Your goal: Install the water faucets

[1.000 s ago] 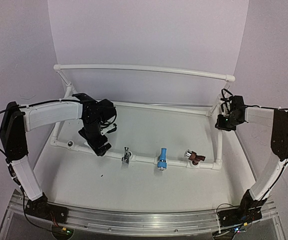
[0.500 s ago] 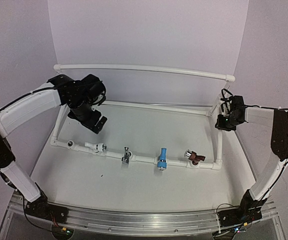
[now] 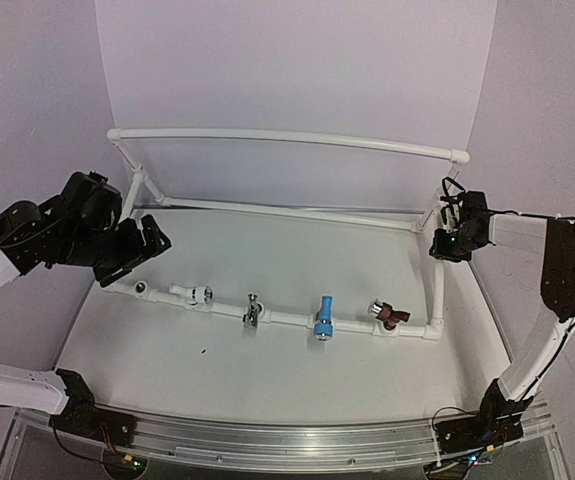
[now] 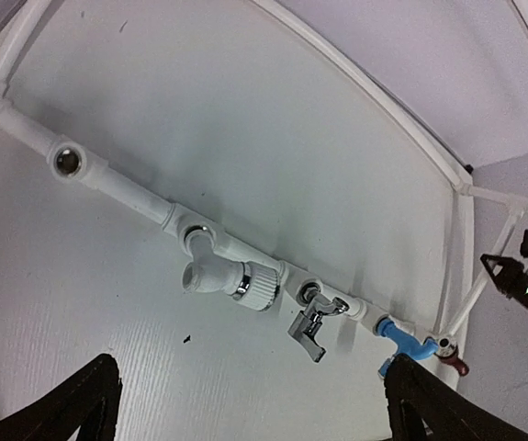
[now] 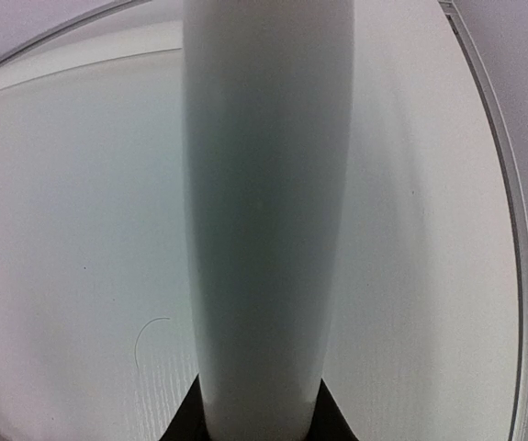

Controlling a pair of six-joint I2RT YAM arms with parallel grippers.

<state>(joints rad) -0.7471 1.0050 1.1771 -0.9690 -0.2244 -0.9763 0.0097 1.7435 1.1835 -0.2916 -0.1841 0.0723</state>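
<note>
Pulling clear of the work, the left arm [image 3: 67, 225] now hangs over the left edge of the surface [image 3: 267, 380], its jaws spread wide and holding nothing. A second ago those jaws were down on the front rail at the white faucet [image 3: 192, 294]; half a second ago they had lifted toward the back left corner of the PVC pipe frame [image 3: 287, 137]; now they are well apart from it.

The white faucet sits in the second socket from the left of the front rail, untouched. In the left wrist view it [image 4: 222, 276] hangs from its fitting with the chrome collar showing. I judge from this that the release is finished and that this faucet is fitted.

Along the same rail to the right stand the chrome faucet [image 3: 252, 312], the light blue faucet [image 3: 323, 318] and the reddish-brown faucet [image 3: 392, 315], none of which has shifted across the three moments.

The leftmost socket [image 3: 142, 288] is bare, its metal thread visible in the wrist view [image 4: 66, 163]. No loose faucet shows on the surface, so whether that socket is meant to be filled I cannot tell.

The right arm [image 3: 542, 240] has not moved: its jaws stay closed around the right side pipe [image 5: 264, 211], apparently steadying the frame.
</note>
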